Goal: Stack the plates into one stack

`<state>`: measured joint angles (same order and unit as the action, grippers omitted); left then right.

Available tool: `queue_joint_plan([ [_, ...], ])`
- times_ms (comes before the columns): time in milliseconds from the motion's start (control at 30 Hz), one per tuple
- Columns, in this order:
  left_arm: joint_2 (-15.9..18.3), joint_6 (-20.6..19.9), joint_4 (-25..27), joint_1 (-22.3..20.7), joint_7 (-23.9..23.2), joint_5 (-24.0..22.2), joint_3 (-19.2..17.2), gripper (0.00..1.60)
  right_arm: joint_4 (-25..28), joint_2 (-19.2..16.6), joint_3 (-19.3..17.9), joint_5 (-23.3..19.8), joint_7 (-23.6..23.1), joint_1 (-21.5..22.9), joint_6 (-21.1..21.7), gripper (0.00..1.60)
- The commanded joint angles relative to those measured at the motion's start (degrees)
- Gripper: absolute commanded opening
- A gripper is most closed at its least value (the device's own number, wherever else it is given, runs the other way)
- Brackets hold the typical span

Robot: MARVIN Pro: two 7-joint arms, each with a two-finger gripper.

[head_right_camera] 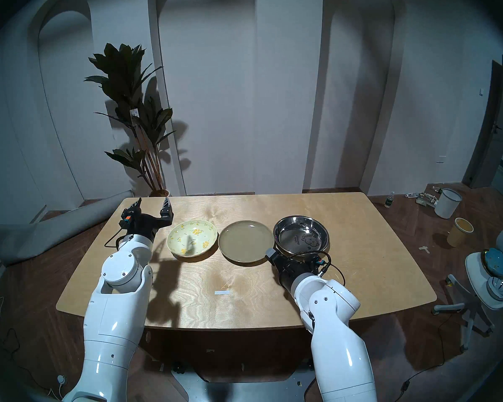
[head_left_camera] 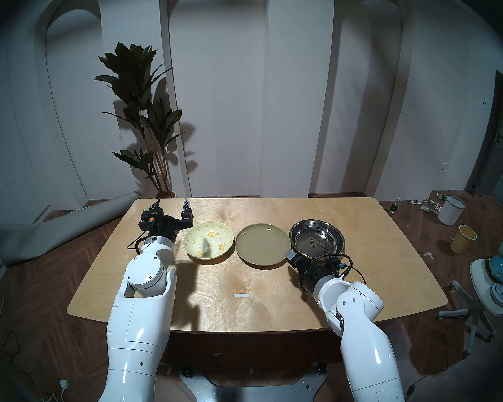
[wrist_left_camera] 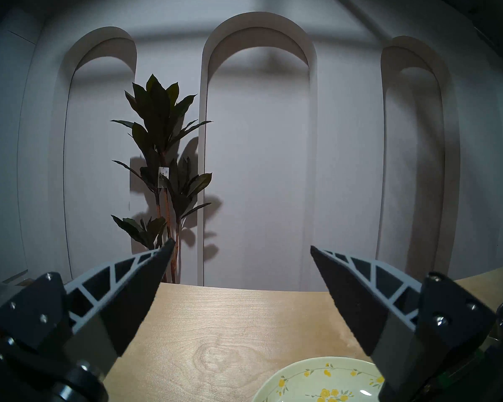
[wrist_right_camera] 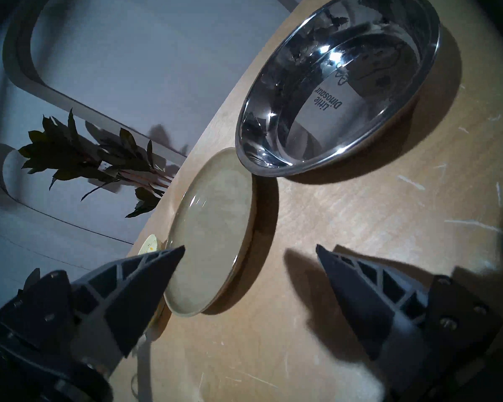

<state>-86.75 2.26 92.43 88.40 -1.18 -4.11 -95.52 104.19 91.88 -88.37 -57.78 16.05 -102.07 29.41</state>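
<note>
Three plates lie side by side in a row on the wooden table (head_left_camera: 273, 305), none on another. The pale yellow floral plate (head_left_camera: 208, 243) is on the left, the olive-tan plate (head_left_camera: 262, 244) in the middle, the steel plate with a cartoon print (head_left_camera: 317, 237) on the right. My left gripper (head_left_camera: 172, 204) is open and empty, raised just left of the floral plate (wrist_left_camera: 320, 384). My right gripper (wrist_right_camera: 250, 247) is open and low at the olive-tan plate's (wrist_right_camera: 212, 227) near right rim. One finger is over the rim, the other over bare table. The steel plate (wrist_right_camera: 337, 82) lies beyond.
A small white tape strip (head_left_camera: 241, 295) lies on the table's near middle. A potted plant (head_left_camera: 145, 125) stands behind the far left corner, a rolled mat (head_left_camera: 64, 230) on the floor at left. A white bucket (head_left_camera: 451, 210), a yellow bucket (head_left_camera: 463, 238) and a chair (head_left_camera: 488, 279) are at right.
</note>
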Motion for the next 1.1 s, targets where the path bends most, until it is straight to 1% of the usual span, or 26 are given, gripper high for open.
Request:
queue_joint_plan([
  [0, -0.04, 0.44, 0.92, -1.19, 0.25, 0.21, 0.10, 1.60, 0.25, -0.01, 0.23, -2.39, 0.04, 3.82, -0.98, 1.60],
  [200, -0.07, 0.45, 0.91, -1.20, 0.26, 0.28, 0.08, 1.60, -0.78, 0.13, -0.24, -4.43, 1.82, 5.63, 0.94, 1.60],
  [500, -0.06, 0.46, 0.91, -1.21, 0.32, 0.29, 0.11, 1.60, -4.37, 0.13, -0.60, -4.83, 2.69, 8.94, 1.88, 1.60],
  [1067, -0.04, 0.47, 0.91, -1.21, 0.36, 0.29, 0.13, 1.60, -10.41, -0.90, 0.72, -4.06, 0.58, 12.86, 2.18, 1.60],
])
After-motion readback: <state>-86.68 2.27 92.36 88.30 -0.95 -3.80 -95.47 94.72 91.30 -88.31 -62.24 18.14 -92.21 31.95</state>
